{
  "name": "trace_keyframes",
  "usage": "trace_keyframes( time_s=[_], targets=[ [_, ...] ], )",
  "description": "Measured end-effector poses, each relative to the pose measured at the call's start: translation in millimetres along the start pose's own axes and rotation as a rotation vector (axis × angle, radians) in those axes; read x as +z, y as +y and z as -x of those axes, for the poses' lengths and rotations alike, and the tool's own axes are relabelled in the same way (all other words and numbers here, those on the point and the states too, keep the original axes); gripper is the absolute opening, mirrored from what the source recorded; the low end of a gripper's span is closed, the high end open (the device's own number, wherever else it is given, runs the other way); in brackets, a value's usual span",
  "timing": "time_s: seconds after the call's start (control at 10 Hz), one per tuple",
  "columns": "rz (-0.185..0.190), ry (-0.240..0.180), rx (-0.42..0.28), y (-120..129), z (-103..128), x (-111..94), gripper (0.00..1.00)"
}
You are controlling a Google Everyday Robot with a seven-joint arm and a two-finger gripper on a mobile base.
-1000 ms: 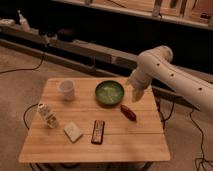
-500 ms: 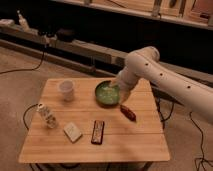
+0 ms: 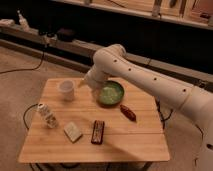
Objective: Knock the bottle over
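The white robot arm [image 3: 150,80] comes in from the right edge of the frame and bends down near the centre. Its gripper [image 3: 91,86] hangs well above the light wooden slatted table [image 3: 135,142], between the white round cup [image 3: 66,90] on its left and the green round bowl [image 3: 111,93] on its right. It is higher than the rim of the bowl. The gripper is partly open.

The small clear plastic bottle with a pale cap and a whitish label [image 3: 47,116] stands in the lower left of the frame, near the left edge of the table. It is down and to the left of the gripper, beyond the cup, and apart from it.

Right of the bottle lie a pale square block [image 3: 73,132] and a dark flat rectangular object [image 3: 98,132]. A reddish-brown oblong thing [image 3: 128,113] lies below the bowl, to the right.
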Motion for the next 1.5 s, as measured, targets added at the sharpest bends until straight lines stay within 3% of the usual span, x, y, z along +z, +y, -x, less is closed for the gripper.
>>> trace_keyframes(
  time_s=[0.2, 0.3, 1.5],
  targets=[
    [-0.051, -0.075, -0.05, -37, -1, 23, 0.65],
    [-0.063, -0.093, -0.057, -43, 0, 27, 0.65],
    [-0.07, -0.115, -0.076, -50, -3, 29, 0.62]
  ],
)
